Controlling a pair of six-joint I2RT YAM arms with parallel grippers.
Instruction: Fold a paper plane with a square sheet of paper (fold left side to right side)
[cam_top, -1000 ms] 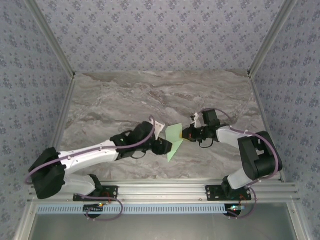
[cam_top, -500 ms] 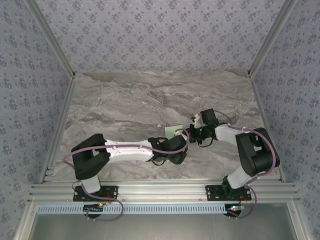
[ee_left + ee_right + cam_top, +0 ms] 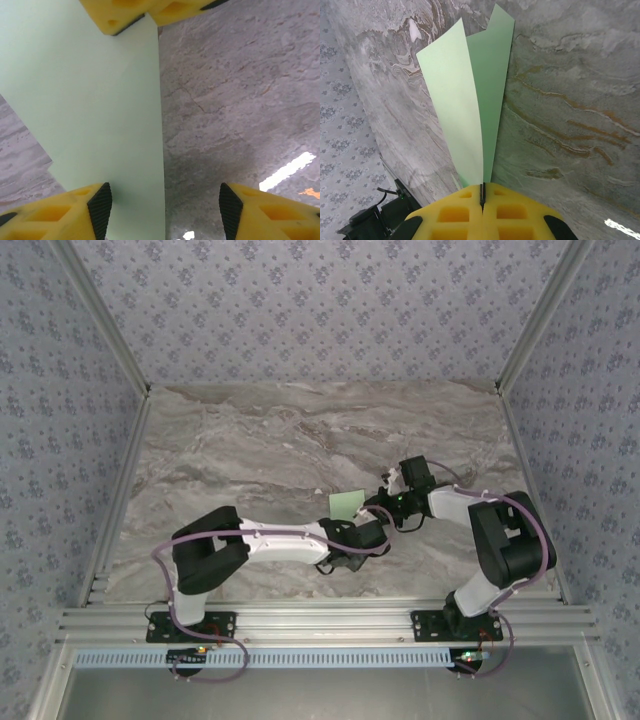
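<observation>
Green sheet of paper [image 3: 455, 100] stays clamped in right pincer [image 3: 482, 192]; open left pincer [image 3: 165, 200] has moved over it.

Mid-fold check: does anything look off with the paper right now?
Yes. The square sheet of paper is not lying flat. It is pinched at one end in the shut right gripper, its two layers splay apart, and their far ends do not line up. The open left gripper straddles its edge.

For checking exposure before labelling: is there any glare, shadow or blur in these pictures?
Left wrist view: a white glare streak on the table, a soft shadow beside the green paper. Right wrist view: paper sharp, small glare at the lower right corner. Top view: even light, no blur.
</observation>
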